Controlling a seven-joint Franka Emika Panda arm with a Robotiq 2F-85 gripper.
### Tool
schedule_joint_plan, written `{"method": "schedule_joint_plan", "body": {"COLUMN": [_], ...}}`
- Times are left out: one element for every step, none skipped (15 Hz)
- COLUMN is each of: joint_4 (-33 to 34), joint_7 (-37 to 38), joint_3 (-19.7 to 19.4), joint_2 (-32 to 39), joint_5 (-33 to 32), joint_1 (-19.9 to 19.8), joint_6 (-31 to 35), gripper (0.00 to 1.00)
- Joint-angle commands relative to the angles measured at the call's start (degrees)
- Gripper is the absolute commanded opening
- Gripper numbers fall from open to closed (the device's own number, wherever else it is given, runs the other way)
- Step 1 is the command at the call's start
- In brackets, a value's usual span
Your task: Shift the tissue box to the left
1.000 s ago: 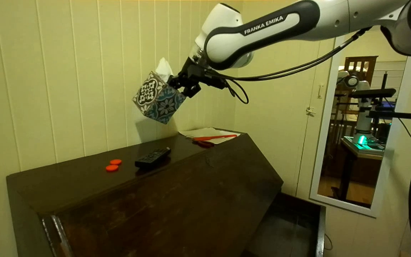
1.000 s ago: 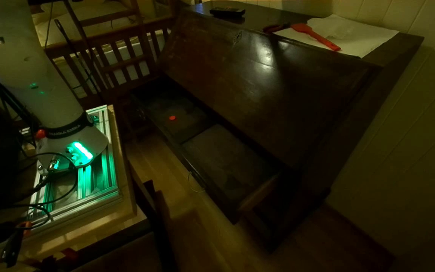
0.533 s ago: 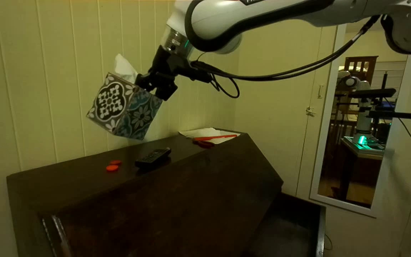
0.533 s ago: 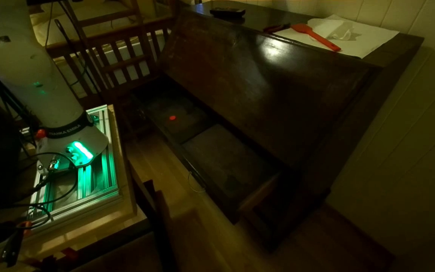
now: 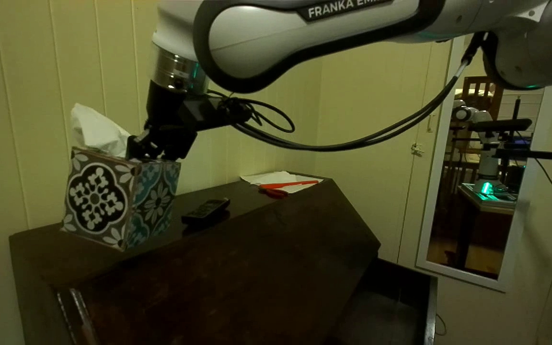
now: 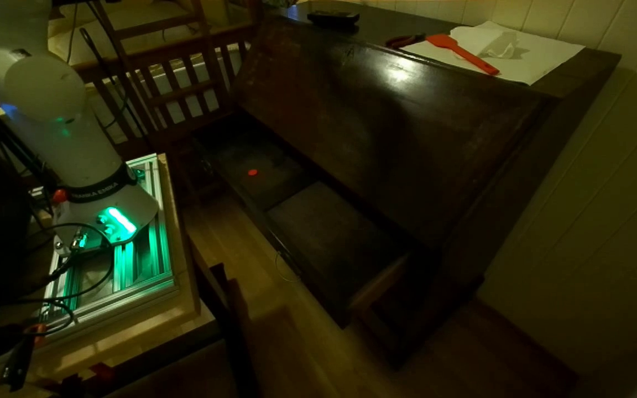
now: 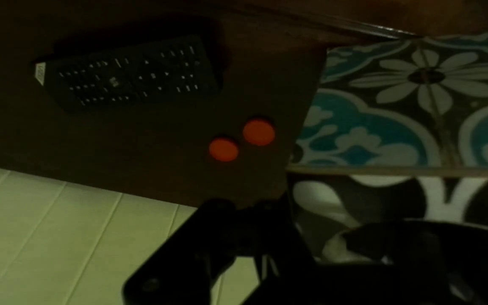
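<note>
1. Tissue box [image 5: 118,203] lower, further left in an exterior view.
2. Gripper [image 5: 155,154] nearly closed, holding it.
3. Over slant-front desk [image 5: 233,268], contact unclear.
4. Only wrist view shows two red discs [image 7: 259,131] nearby.

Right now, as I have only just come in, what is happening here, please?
A robot arm holds a patterned tissue box by its upper edge with its gripper, at one end of a dark wooden desk. The box is tilted, and I cannot tell whether its bottom touches the desk. A black remote and two red discs lie on the desk near it. The shift is unfinished: the gripper has not let go.
</note>
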Motion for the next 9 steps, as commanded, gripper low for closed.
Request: {"method": "schedule_joint_plan", "body": {"joint_4": [11.5,13.5,15.5,17.1,19.3,21.0,22.9,24.6,26.3], "joint_7": [-0.1,-0.3,-0.7,-0.8,-0.8,-0.8,-1.1,-1.2,-1.6], "joint_3": [-2.2,-3.0,-3.8,-4.8,-5.9,-6.9,-7.6,-8.4,-9.1], "joint_2": [8.3,10.0,11.6,12.9,14.5,15.8,17.0,18.2,19.1], "joint_5": [-5.4,-6.2,-6.9,-7.4,-7.7,-7.8,-7.3,-7.1,-6.8], "joint_1": [3.7,4.5,5.3,6.0,6.7,7.3,7.7,8.2,8.6], "joint_6": [-2.9,-2.8,-2.8,-2.6,-2.7,-3.0,-3.5,-3.6,-4.2], "gripper": [0.0,0.0,0.0,0.0,0.0,0.25,0.28,0.33,0.41]}}
